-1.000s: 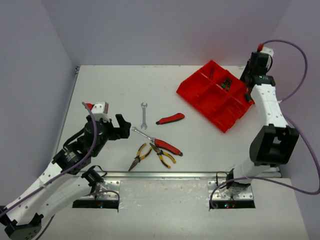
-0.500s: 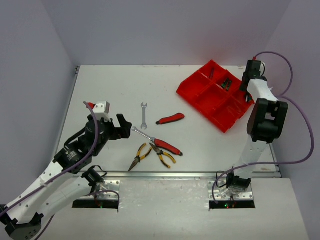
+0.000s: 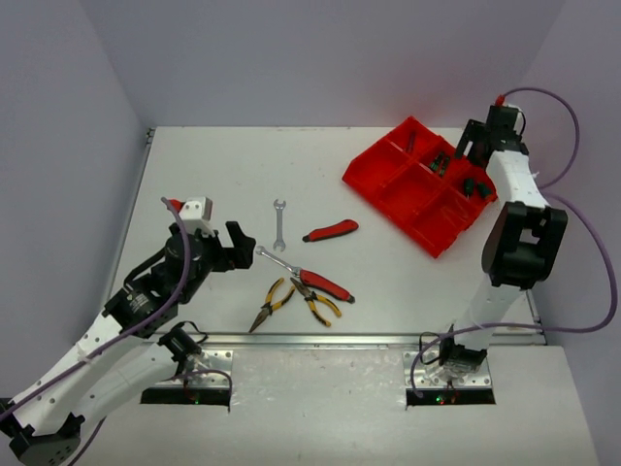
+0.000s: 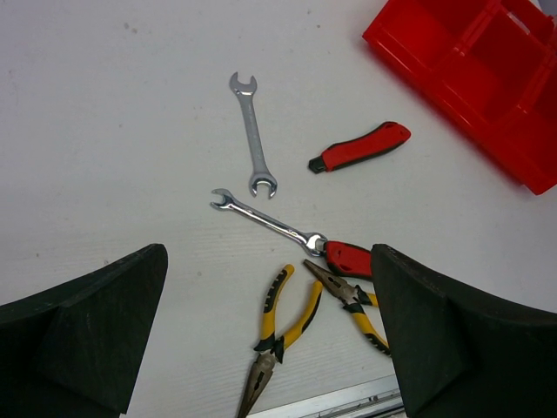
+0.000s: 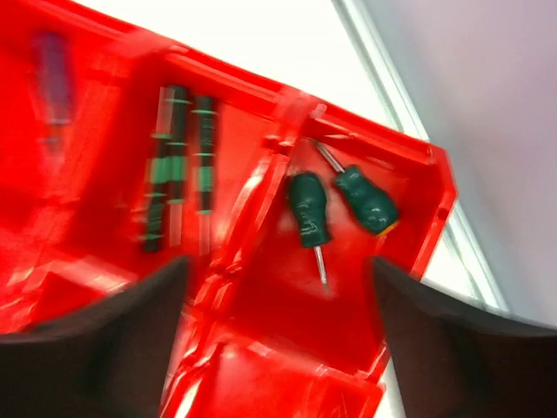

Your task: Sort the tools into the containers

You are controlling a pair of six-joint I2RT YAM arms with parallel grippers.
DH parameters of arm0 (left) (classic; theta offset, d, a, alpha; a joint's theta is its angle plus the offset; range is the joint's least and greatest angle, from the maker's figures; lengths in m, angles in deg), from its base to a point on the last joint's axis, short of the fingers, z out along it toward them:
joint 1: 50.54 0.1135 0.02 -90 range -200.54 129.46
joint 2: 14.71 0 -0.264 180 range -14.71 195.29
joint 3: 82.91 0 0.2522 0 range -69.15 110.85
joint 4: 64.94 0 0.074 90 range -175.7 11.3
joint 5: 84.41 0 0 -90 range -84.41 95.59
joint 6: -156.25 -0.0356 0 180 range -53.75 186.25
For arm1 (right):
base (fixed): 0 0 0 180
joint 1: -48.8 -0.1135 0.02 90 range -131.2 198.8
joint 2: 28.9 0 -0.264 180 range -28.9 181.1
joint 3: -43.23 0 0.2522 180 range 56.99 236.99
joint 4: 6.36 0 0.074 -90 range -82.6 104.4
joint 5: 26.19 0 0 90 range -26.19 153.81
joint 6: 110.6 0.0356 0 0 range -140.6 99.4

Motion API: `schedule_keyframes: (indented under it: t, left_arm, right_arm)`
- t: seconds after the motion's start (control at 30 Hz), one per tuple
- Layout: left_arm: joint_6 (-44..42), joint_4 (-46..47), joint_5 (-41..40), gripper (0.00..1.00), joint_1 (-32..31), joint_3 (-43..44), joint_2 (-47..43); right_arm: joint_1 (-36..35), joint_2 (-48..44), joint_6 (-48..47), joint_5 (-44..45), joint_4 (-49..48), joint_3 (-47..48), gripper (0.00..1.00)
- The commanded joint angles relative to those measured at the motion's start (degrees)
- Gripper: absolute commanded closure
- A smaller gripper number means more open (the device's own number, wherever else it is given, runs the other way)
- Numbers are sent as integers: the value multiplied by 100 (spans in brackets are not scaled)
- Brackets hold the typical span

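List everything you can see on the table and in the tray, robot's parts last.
white table: 1, white, under everything
red plastic divided tray: 1, red, table's far right
silver open-end wrenches: 2, silver, table middle
red-and-black handled tool: 1, right of wrenches
red-handled tool: 1, red, against one wrench's end
yellow-handled pliers: 2, yellow, near edge
short green-handled screwdrivers: 2, green, tray's end compartment
slim black-and-green screwdrivers: at least 2, blurred, neighbouring compartment
left hand: 1, black, open, above pliers
right hand: 1, black, open, above tray

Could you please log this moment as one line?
right claw: open above red tray | green-handled screwdrivers: in tray compartment | left claw: open, empty
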State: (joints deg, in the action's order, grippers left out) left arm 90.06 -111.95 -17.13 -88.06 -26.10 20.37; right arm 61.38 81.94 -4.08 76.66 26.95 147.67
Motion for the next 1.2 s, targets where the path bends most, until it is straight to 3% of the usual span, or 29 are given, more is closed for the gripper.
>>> schedule_keyframes:
  t: [0.0,0.13,0.23,0.4,0.53,0.63,0.73,0.8,0.9,1.03,1.17]
  left_arm:
    - [-37,182,-72,0,28,11,2]
    - [5,131,-187,0,34,18,23]
    - [33,120,-224,0,25,20,20]
    - [44,126,-205,0,26,19,50]
    - [80,82,-291,0,34,28,76]
    - [82,76,-303,0,31,28,99]
    - [80,91,-292,0,32,31,162]
    - [71,81,-275,0,34,39,205]
    - [35,70,-161,0,25,59,241]
    - [-8,135,-110,0,25,37,220]
    - [23,83,-206,0,34,55,241]
  right_arm:
    - [-751,-1182,117,-1007,26,-361,4]
    - [-2135,-1719,-1010,-1848,-69,-1059,1]
    - [-2811,-1675,-2394,-3032,265,-1277,1]
    - [-4042,-713,-3573,-2276,1102,-723,1]
    - [-4336,-120,-3255,-1914,1118,-265,1]
    - [-4416,249,-2218,-1494,1335,314,1]
    - [-4491,214,-2060,-1766,1109,233,1]
    - [-4519,174,-2750,-1932,886,-122,1]
    - [-4515,551,-4301,-2240,1511,110,1]
    - [-4510,1177,-4913,-2650,2324,684,2]
    - [-4510,1298,-4970,-2841,2177,533,4]
